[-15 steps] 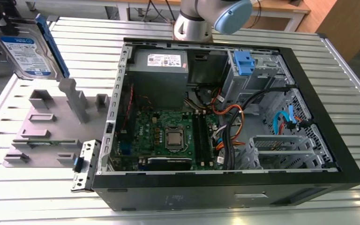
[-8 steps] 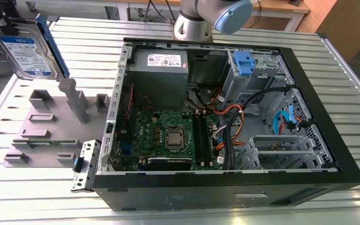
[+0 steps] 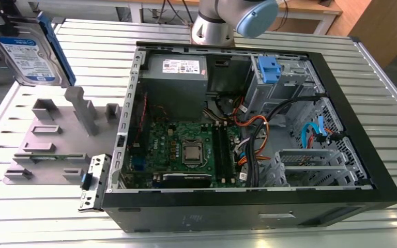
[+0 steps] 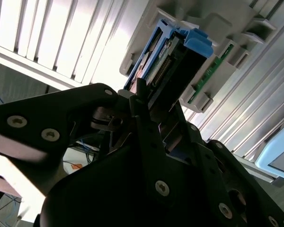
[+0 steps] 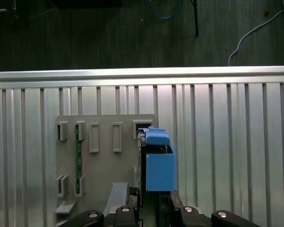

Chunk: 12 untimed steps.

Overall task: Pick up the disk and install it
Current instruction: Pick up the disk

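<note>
Table (image 5: 227, 142) below, disk (image 5: 160, 165) apparently in gripper (image 5: 155, 209)

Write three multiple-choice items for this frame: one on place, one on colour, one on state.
1. Where is the disk?
A. in a drive bay
B. held up near the grey fixture, outside the computer case
C. on the motherboard
2. What colour are the disk's carrier rails?
A. red
B. green
C. blue
3. The gripper is:
A. open
B. shut on the disk
C. shut on a cable

Key: 1 B, the exterior view shows it raised at that view's left. 2 C, blue in both wrist views. 3 B, both wrist views show it clamped.
</note>
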Available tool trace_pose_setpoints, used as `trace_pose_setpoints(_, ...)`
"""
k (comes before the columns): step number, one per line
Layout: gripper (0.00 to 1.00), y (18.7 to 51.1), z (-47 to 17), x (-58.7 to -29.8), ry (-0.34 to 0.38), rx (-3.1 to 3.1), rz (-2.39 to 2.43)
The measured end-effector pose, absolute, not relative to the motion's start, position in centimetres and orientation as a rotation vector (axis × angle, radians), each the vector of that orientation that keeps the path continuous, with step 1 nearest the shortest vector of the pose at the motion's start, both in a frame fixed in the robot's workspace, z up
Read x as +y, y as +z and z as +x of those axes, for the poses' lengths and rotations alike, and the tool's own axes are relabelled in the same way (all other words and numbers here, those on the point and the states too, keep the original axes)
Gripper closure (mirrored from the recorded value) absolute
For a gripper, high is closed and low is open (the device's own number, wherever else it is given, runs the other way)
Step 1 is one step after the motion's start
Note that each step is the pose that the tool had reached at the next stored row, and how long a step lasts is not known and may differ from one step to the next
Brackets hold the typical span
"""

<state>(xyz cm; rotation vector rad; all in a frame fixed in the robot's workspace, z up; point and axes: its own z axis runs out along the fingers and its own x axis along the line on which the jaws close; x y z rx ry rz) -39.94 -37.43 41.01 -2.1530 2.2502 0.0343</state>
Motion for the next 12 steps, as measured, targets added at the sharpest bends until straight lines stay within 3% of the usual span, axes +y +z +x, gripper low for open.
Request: trace_pose_setpoints(12, 0.65, 41.5, -39.94, -37.43, 0.034, 2.25, -2.153)
